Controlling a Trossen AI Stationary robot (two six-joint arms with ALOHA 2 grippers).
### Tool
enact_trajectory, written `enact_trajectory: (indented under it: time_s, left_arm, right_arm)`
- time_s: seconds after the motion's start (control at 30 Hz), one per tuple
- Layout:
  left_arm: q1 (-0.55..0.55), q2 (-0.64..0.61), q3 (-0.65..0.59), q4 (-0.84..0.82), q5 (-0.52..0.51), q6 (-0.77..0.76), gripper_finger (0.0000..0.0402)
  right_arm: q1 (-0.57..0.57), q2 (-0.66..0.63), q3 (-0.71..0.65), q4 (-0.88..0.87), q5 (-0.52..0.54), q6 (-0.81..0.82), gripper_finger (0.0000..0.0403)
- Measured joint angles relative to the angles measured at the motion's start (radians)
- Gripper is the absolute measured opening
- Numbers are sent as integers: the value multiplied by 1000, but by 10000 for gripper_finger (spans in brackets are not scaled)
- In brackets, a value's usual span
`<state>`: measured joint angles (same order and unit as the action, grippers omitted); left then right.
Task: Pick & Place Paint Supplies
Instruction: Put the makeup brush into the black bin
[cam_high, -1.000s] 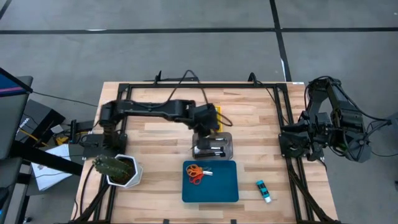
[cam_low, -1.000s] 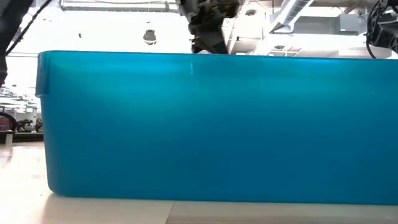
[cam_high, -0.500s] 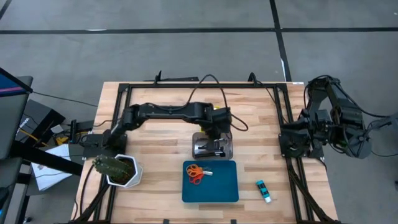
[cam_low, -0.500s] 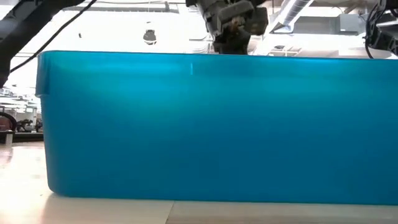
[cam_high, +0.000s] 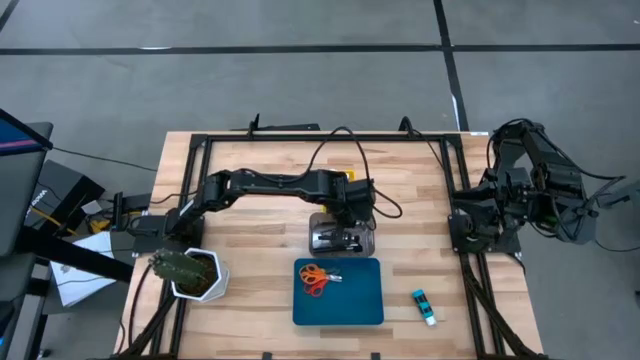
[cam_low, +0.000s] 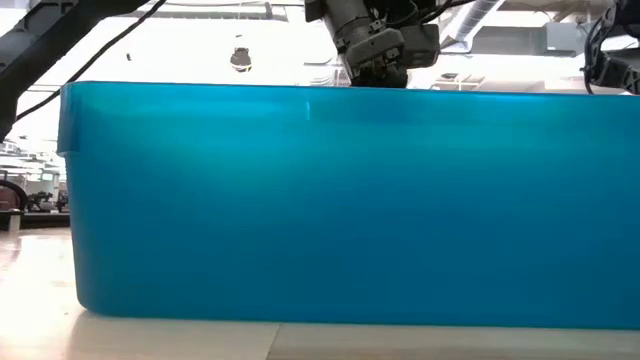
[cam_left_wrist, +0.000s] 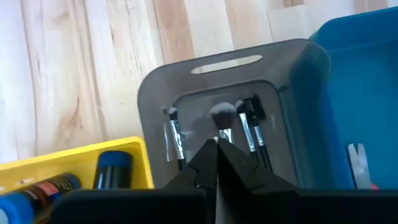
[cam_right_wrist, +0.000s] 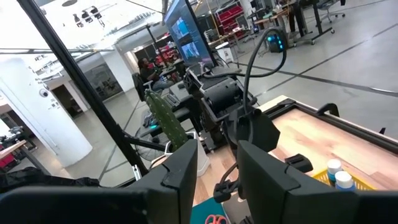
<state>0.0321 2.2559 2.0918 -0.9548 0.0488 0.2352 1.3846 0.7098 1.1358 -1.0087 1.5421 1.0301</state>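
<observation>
Left gripper (cam_left_wrist: 217, 147), jaws together and empty, hovered over the clear brush tray (cam_left_wrist: 186, 84); apparently only the blue white-capped bottle (cam_high: 424, 306), at five o'clock, remained loose on the desk (cam_high: 250, 225).

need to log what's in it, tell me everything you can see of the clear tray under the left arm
The clear tray is a small, smoky see-through plastic bin with rounded corners and a slot handle cut in one end wall. It sits flat on the wooden table, between the yellow tray and the blue tray, close beside both. Several thin paintbrushes with dark handles and metal ferrules lie inside. The left gripper, shut and empty, hangs just above it.
</observation>
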Motion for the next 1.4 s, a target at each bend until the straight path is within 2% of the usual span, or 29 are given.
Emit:
enact_trajectory:
  time_s: [0.3, 0.47, 0.77, 1.4]
  left_arm:
    - [9, 0, 0, 15, -2, 54, 0]
    - [10, 10, -45, 38, 1, 50, 0]
    - [9, 10, -143, 143, 3, 48, 0]
    - [10, 10, -210, 356, 4, 68, 0]
  right_arm:
    - [0, -4, 0, -9, 0, 2, 111]
    - [0, -4, 0, -9, 0, 2, 111]
    - [0, -4, 0, -8, 0, 2, 111]
    - [0, -5, 0, -8, 0, 6, 111]
